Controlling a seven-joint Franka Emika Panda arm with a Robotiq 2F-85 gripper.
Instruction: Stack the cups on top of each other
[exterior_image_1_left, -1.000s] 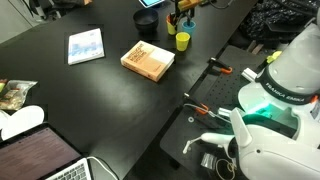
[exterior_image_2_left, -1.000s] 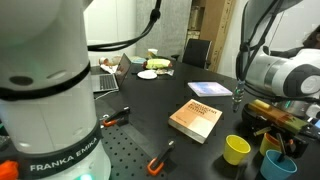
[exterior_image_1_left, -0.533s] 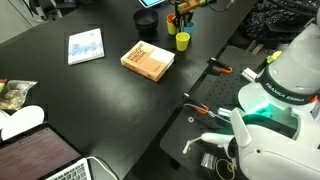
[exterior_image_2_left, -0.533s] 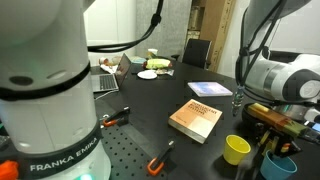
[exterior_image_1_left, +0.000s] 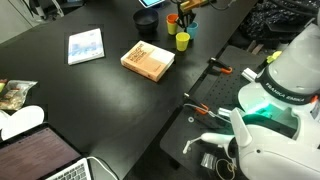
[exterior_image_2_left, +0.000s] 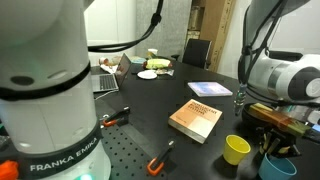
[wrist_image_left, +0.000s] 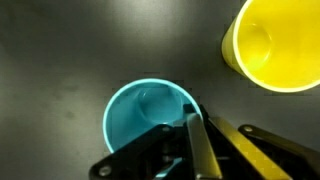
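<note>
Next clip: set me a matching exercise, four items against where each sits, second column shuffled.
1 blue cup
2 yellow cup
3 tan book
4 orange-handled tool

A flat on the dark table
B on the perforated plate by the robot base
C just below the end effector
D upright, free, beside the blue cup

Pairs: 1-C, 2-D, 3-A, 4-B

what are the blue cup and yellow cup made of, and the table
Blue cup: likely plastic, smooth, slightly glossy, soft highlight inside.
Yellow cup: likely the same plastic, even bright colour, faint sheen.
Table: dark, matte top; material unclear.
</note>
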